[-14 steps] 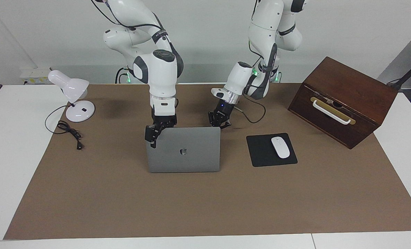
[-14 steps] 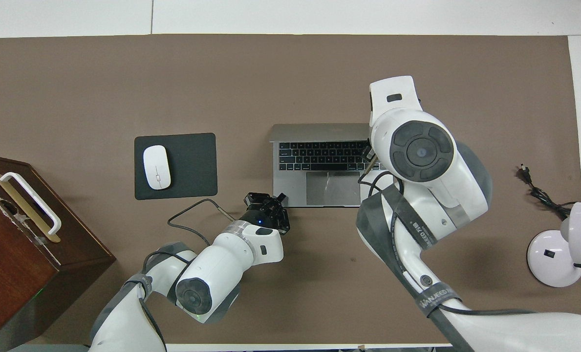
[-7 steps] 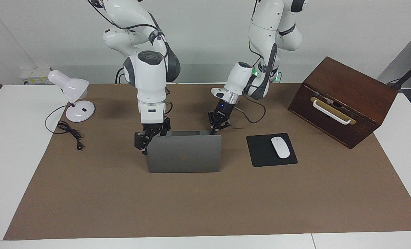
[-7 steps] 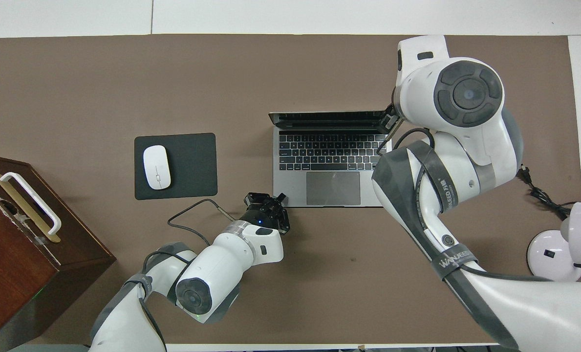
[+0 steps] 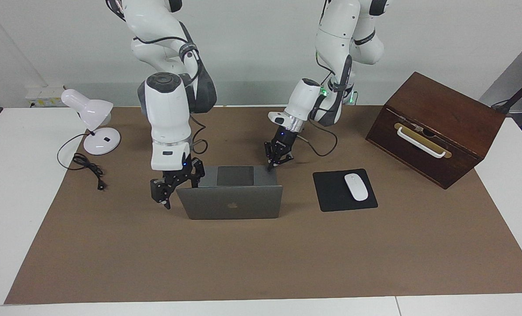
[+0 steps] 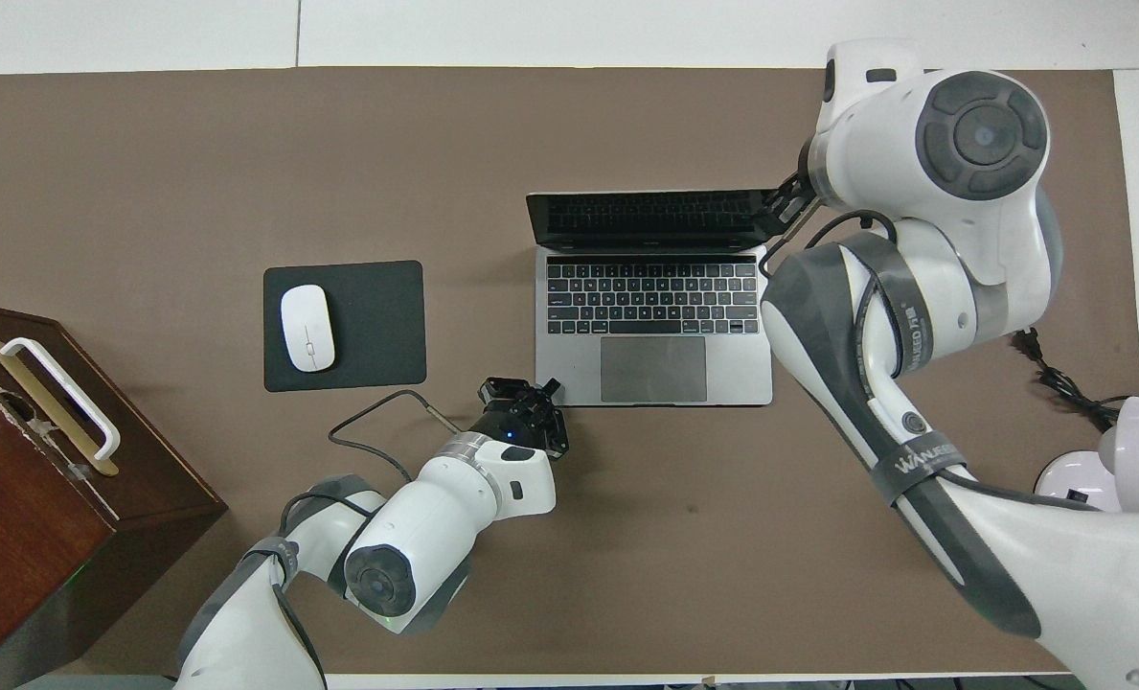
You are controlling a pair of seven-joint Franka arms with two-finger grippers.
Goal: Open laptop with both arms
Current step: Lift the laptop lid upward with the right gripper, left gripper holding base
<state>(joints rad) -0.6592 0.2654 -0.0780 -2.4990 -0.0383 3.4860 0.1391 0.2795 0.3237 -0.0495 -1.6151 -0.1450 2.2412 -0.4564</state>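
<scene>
Silver-grey laptop (image 6: 653, 316) is seen mid-mat, beside the mouse pad (image 6: 344, 326) toward the right arm's end. Lid is raised past upright; opening step judged nearly done. Left gripper (image 5: 273, 160), fingers pressed together, is set on the deck's corner nearest the robots. Right gripper (image 5: 168, 188) is at the lid's top corner; its fingers are open. Next: right gripper to be drawn clear of the lid. Screen faces the robots; long axis runs arm end to arm end.

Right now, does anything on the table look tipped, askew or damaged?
No: the wooden box at the left arm's end of the table sits flat, only turned at an angle. The lamp cord lies loose on the mat. The laptop, mouse and mouse pad look orderly.
</scene>
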